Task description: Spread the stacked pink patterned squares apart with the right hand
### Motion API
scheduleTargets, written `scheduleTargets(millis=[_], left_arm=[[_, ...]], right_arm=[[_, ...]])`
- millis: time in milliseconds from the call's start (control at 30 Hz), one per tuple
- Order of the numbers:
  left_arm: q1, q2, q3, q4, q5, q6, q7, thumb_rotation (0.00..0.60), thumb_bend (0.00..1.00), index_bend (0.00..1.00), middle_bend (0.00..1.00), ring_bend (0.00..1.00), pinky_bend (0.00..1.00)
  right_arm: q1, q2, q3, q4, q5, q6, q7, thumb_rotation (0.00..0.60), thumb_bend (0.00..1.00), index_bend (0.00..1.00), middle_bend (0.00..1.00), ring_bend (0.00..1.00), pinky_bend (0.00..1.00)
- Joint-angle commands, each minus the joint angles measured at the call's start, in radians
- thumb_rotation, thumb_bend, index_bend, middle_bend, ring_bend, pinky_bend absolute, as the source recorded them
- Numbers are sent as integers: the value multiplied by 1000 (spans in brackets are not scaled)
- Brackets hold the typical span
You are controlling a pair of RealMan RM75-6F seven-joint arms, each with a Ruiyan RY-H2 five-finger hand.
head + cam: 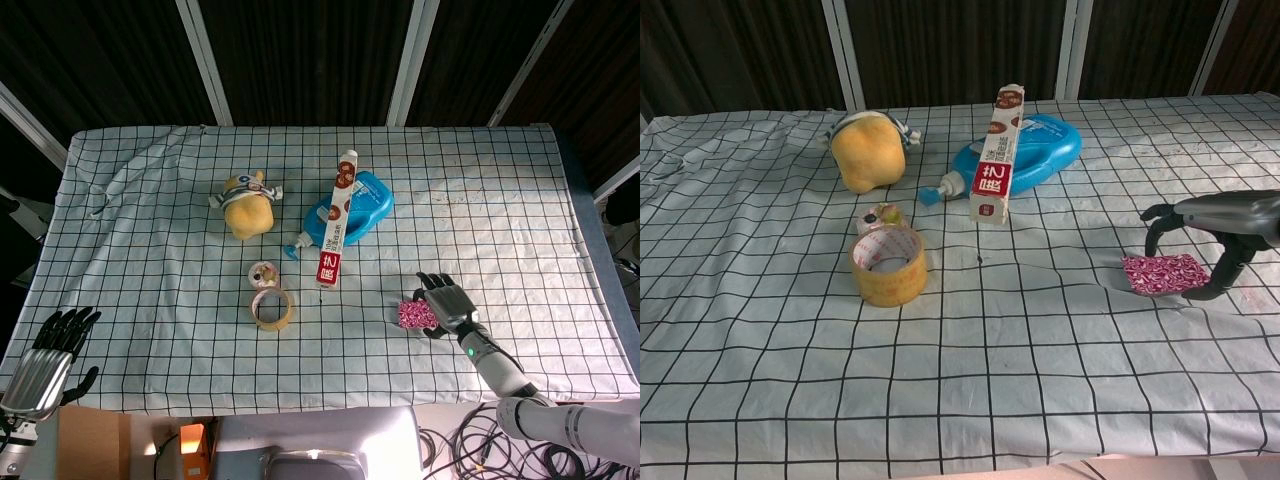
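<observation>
The stacked pink patterned squares (412,314) (1163,273) lie flat on the checked cloth at the right front. My right hand (446,304) (1215,230) hovers over their right part, palm down, fingers apart and arched; a fingertip comes down at the stack's far edge and the thumb at its near right corner. It holds nothing. My left hand (45,355) hangs off the table's front left corner, fingers spread, holding nothing; the chest view does not show it.
A roll of tape (272,307) and a small round tin (264,273) sit mid-table. Behind them lie a yellow plush toy (247,207), a blue bottle (355,208) and a red-and-white box (337,226). The table's right edge (600,300) is close to my right arm.
</observation>
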Motion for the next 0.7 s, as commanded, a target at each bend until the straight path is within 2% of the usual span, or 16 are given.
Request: scheduleTargets(millis=[33, 367, 700], left_arm=[[1, 1, 2, 0, 2, 1, -1, 600, 379, 0, 48, 0, 0], [0, 2, 2, -1, 0, -2, -3, 600, 379, 0, 57, 0, 0], [0, 3, 1, -2, -1, 0, -5, 600, 379, 0, 61, 0, 0]], right_arm=[[1, -3, -2, 1, 4, 5, 0, 600, 191, 345, 0, 0, 62], [3, -6, -4, -4, 14, 31, -6, 600, 191, 382, 0, 0, 74], [-9, 20, -5, -50, -19, 66, 8, 600, 191, 475, 0, 0, 81]])
